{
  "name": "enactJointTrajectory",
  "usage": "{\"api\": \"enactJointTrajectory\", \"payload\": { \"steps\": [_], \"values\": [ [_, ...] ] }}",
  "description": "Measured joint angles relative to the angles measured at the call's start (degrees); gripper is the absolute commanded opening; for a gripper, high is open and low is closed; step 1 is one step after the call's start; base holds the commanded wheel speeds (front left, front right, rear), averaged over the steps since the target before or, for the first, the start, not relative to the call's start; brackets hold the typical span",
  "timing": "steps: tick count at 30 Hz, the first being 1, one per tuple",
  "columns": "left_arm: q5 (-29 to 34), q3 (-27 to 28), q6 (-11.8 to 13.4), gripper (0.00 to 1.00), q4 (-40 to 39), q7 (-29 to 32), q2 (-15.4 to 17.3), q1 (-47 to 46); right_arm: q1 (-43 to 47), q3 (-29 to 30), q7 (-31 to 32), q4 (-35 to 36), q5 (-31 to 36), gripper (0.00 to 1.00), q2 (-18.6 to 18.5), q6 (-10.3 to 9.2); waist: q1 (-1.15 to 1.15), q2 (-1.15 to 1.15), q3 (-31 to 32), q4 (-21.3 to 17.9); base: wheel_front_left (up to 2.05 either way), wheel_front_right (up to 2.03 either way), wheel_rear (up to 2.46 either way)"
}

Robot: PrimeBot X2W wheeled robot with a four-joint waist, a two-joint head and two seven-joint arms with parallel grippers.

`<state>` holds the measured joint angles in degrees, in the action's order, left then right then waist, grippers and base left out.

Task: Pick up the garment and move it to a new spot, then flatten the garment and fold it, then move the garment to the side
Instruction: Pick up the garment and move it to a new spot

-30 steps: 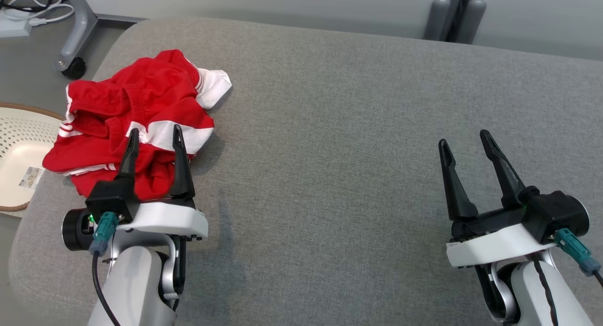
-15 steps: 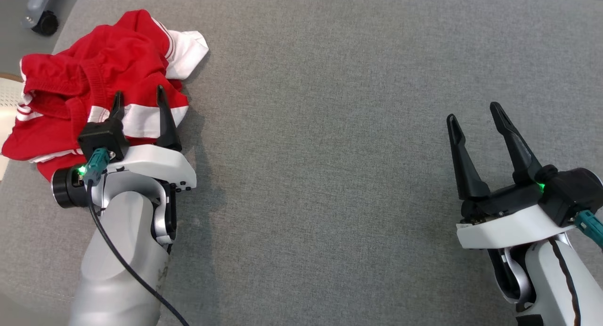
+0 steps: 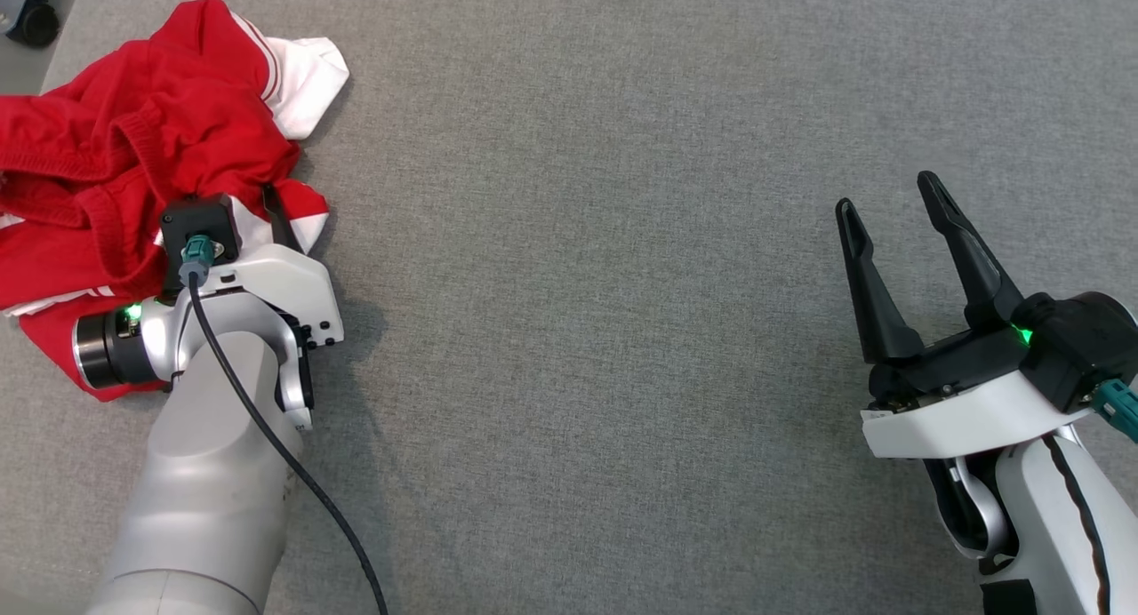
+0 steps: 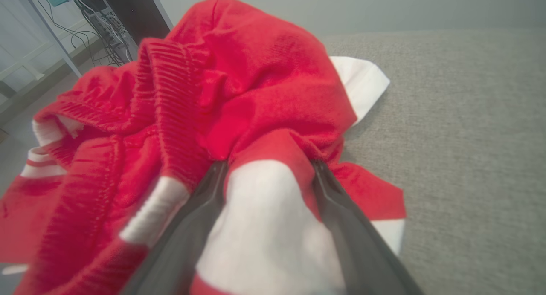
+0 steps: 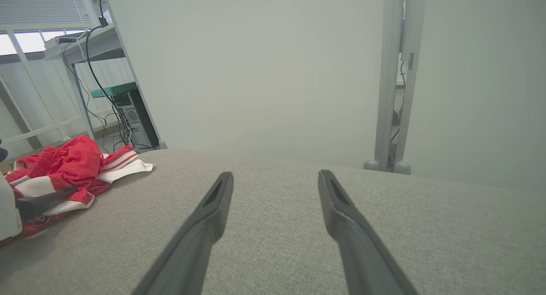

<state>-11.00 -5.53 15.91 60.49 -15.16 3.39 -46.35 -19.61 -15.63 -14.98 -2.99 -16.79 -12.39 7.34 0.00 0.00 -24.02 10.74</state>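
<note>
Garment (image 3: pixel 133 135), a crumpled red piece with white bands, is lying in a heap at the upper left of the head view. It is resting on a grey fabric surface (image 3: pixel 578 286) and running off the left edge of the frame. One white corner is poking out toward the top.

The left gripper (image 3: pixel 233 208) is pushing into the lower right side of the heap. One dark finger (image 3: pixel 277 219) is showing against a white band, while the other is hiding behind the black block on the wrist. A black cable (image 3: pixel 267 437) is trailing down the pale forearm toward the bottom of the frame.

In the left wrist view, the left gripper (image 4: pixel 268 165) is standing spread. Its two fingers (image 4: pixel 354 235) are straddling a white-and-red fold at lower centre, with cloth touching the inner face of each. The garment (image 4: pixel 256 73) is rising behind them and taking up the left and centre of the frame.

The right gripper (image 3: pixel 887 195) is sitting at the right of the head view, well apart from the heap, its jaws splayed wide with nothing between them. In the right wrist view, the right gripper (image 5: pixel 275 175) is pointing across bare grey fabric. The garment (image 5: pixel 68 167) is lying at the far left of that frame, with a computer tower (image 5: pixel 132 116) standing behind it.
</note>
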Motion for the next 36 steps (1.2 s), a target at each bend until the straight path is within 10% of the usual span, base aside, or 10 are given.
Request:
{"api": "enactJointTrajectory", "payload": {
  "steps": [1,2,3,27,36],
  "values": [
    [-0.02,-0.11,-0.24,0.98,1.37,0.0,0.03,-0.52,-0.02,-0.03,0.0,0.02,-0.19,1.0,0.21,0.0,0.0,0.0,0.27,-0.22,0.0,0.0,0.0],
    [-0.07,-0.11,-0.7,0.26,1.41,0.0,0.04,-0.54,-0.02,-0.03,0.0,0.02,-0.3,1.0,0.33,0.0,0.0,0.0,0.38,-0.32,0.0,0.0,0.0],
    [-0.16,-0.04,-0.82,0.0,1.34,0.0,0.05,-0.58,-0.02,-0.02,0.0,0.08,-0.36,1.0,0.48,0.0,0.0,0.0,0.47,-0.41,0.0,0.0,0.0],
    [4.7,8.56,-5.52,0.0,-43.32,0.04,1.1,14.46,1.35,1.3,0.0,-0.09,-1.11,1.0,3.43,0.01,0.0,0.0,5.54,-1.6,0.0,0.0,0.0],
    [6.97,10.28,-7.26,0.0,-46.6,0.02,1.37,16.69,2.36,2.19,0.0,-0.31,-1.85,1.0,5.17,0.02,0.0,0.0,8.42,-4.74,0.0,0.0,0.0]
  ]
}}
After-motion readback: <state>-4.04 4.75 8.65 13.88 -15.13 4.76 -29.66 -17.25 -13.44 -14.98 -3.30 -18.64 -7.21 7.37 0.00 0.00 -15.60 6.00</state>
